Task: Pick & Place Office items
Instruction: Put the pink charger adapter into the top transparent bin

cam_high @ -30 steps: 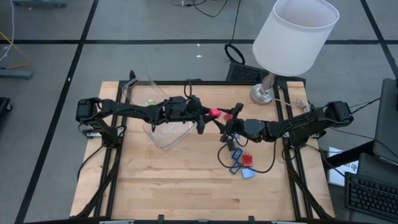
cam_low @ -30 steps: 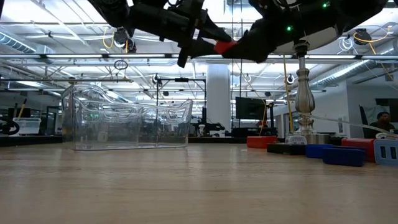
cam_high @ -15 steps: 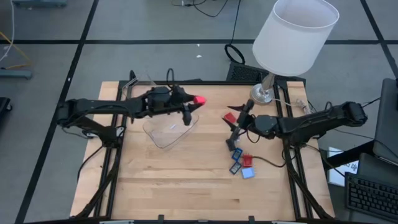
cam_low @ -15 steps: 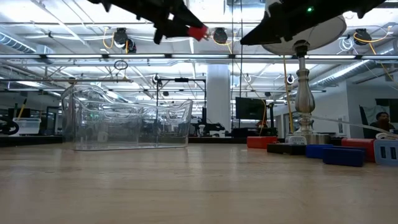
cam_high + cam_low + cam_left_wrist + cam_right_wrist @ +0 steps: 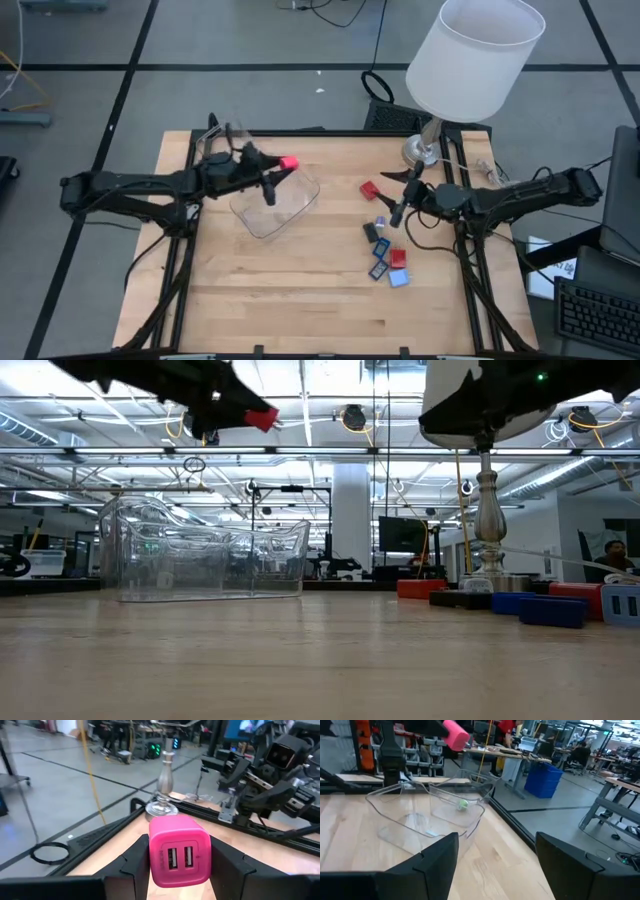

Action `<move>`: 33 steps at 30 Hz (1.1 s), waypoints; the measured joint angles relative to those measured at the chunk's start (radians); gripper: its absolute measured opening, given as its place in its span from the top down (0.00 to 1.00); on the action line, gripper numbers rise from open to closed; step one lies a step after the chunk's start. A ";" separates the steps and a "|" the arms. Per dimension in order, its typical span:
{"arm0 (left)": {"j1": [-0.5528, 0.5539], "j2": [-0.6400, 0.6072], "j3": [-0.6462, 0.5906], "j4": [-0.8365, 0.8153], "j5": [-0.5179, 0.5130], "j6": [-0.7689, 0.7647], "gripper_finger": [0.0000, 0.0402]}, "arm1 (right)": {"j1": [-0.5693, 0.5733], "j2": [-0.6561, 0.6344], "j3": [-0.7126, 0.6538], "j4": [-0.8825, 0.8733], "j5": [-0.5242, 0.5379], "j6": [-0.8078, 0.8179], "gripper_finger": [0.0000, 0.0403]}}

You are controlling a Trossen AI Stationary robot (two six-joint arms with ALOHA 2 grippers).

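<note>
The left gripper (image 5: 283, 163) now hangs above the clear container (image 5: 272, 205) at about ten o'clock on the table (image 5: 300, 300), its fingers (image 5: 135, 860) pinching a pink-red cube (image 5: 179, 852) whose face shows two USB slots. A second ago both grippers met over the table's centre with the cube between them; half a second ago the left arm was already carrying it away, and it has since drawn back farther toward nine o'clock, so the handover looks finished and a drop into the container is likely next. The low view shows the cube (image 5: 261, 419) held high, well above the container (image 5: 200, 550), so it would need to come down, or fall some way, to land inside. The right gripper (image 5: 404, 196) has pulled back toward three o'clock and hovers with its fingers (image 5: 437, 855) spread wide and nothing between them, near the lamp (image 5: 470, 70) base. The remaining items lie on the table at about four o'clock: a red piece (image 5: 368, 188) just beside the right gripper, then a cluster of dark and blue rectangles (image 5: 378, 252) with another red cube (image 5: 398, 258). A small green bit (image 5: 463, 804) already rests inside the container, seen from the right wrist.
</note>
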 joint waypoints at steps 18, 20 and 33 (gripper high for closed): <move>0.056 -0.283 -0.352 0.046 -0.196 -0.014 0.61 | 0.000 -0.068 -0.104 0.187 -0.082 -0.001 0.37; 0.070 -0.301 -0.371 0.046 -0.215 -0.014 0.61 | 0.000 -0.068 -0.104 0.186 -0.082 -0.001 0.37; 0.192 -0.330 -0.419 -0.049 -0.378 -0.113 0.61 | 0.000 -0.068 -0.104 0.186 -0.082 -0.001 0.37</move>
